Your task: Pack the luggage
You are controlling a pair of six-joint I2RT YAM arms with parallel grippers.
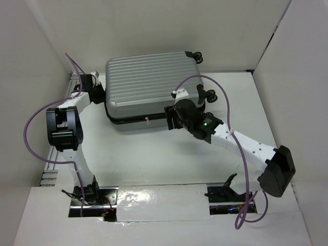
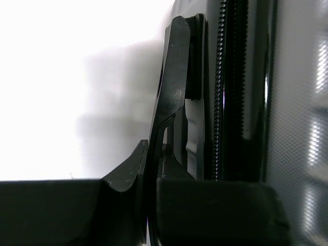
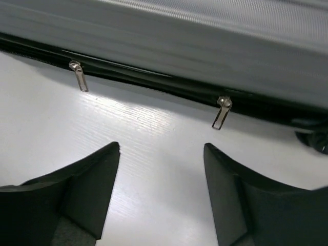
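The luggage (image 1: 148, 82) is a silver-grey ribbed suitcase lying flat and closed at the back of the table. My left gripper (image 1: 97, 95) is at its left side, shut on the black side handle (image 2: 175, 82), which runs between the fingers (image 2: 125, 171). My right gripper (image 1: 171, 119) is open and empty well above the table at the suitcase's front edge (image 3: 205, 31). Two metal zipper pulls hang from the black zipper line, one (image 3: 78, 77) at the left and one (image 3: 222, 110) just beyond my right finger (image 3: 225, 184).
Black wheels (image 1: 196, 55) stick out at the suitcase's right end, one (image 1: 210, 96) close to my right arm. White walls stand left, back and right. The white tabletop (image 1: 154, 159) lies in front of the suitcase. Purple cables loop off both arms.
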